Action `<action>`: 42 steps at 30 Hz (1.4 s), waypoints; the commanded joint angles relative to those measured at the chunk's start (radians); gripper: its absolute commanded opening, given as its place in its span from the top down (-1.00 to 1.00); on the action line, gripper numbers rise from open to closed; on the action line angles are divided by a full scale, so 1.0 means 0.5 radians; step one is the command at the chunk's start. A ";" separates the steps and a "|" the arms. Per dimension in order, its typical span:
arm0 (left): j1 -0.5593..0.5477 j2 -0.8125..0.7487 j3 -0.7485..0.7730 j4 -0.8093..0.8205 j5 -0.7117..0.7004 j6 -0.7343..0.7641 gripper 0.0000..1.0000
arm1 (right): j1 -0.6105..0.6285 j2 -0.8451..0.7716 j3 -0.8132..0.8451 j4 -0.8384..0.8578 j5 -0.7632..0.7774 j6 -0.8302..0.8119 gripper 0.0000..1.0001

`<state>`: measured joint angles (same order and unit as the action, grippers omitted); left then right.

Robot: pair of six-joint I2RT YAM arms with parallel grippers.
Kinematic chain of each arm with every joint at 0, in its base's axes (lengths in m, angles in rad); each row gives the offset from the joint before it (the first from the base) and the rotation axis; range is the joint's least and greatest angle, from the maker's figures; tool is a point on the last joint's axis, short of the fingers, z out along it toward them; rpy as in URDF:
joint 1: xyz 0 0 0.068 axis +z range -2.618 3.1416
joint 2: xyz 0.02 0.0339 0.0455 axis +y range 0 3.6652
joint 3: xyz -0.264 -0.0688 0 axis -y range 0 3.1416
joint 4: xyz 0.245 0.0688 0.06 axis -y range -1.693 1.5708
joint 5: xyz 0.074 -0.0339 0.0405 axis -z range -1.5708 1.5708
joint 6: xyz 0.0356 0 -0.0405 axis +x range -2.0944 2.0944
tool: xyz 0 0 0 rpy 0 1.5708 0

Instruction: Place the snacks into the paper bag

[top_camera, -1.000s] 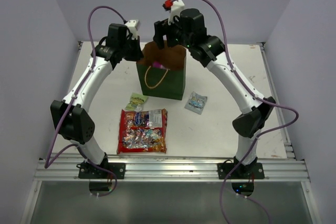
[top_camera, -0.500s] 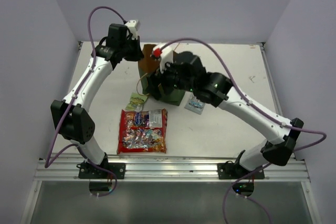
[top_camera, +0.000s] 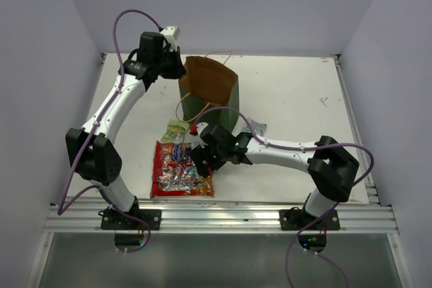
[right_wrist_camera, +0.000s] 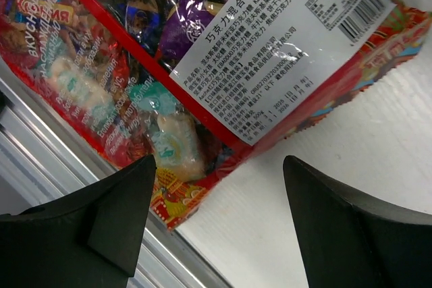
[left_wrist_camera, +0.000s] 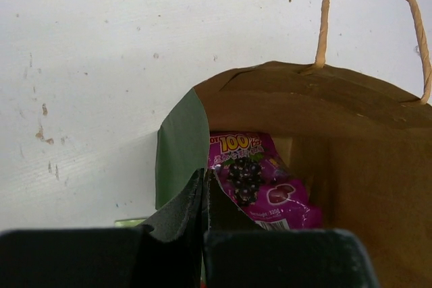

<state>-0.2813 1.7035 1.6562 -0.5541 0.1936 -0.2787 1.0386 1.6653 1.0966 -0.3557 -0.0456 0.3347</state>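
One of four stowed: purple bag (left_wrist_camera: pixel 260 183) lies just beyond my left gripper (left_wrist_camera: pixel 204 180), inside the paper bag (left_wrist_camera: pixel 337 119) whose rim it pinches; my right gripper (right_wrist_camera: pixel 217 166) hangs spread above the red candy bag (right_wrist_camera: pixel 202 52); yellow-green packet (top_camera: pixel 176 129) and grey-blue packet (top_camera: pixel 256 127) lie outside.

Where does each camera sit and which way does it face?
Top external: above and behind the bases, looking down on the table; left arm and right arm visible.
Left wrist: looks into the paper bag at the purple bag; left gripper shut on the rim.
Right wrist: faces down at the red candy bag; right gripper open.
Shared: top and right wrist show that bag.
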 commanded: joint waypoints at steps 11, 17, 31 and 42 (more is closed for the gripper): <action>0.014 -0.051 -0.060 0.007 0.045 -0.026 1.00 | 0.046 0.305 -0.092 0.423 -0.114 0.159 0.08; 0.014 -0.054 -0.054 0.010 0.051 -0.023 1.00 | 0.073 0.076 0.019 0.102 0.030 0.027 1.00; 0.014 -0.066 -0.033 -0.008 0.003 -0.023 1.00 | 0.098 -0.178 2.133 -1.628 0.336 -0.289 1.00; 0.010 -0.170 -0.011 -0.162 -0.111 -0.102 1.00 | 0.071 -0.115 2.575 -1.286 1.115 -0.742 1.00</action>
<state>-0.2813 1.6703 1.6405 -0.5800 0.1600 -0.3000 1.0859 1.6119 2.4435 -1.1488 0.3428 0.0959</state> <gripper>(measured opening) 0.007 0.018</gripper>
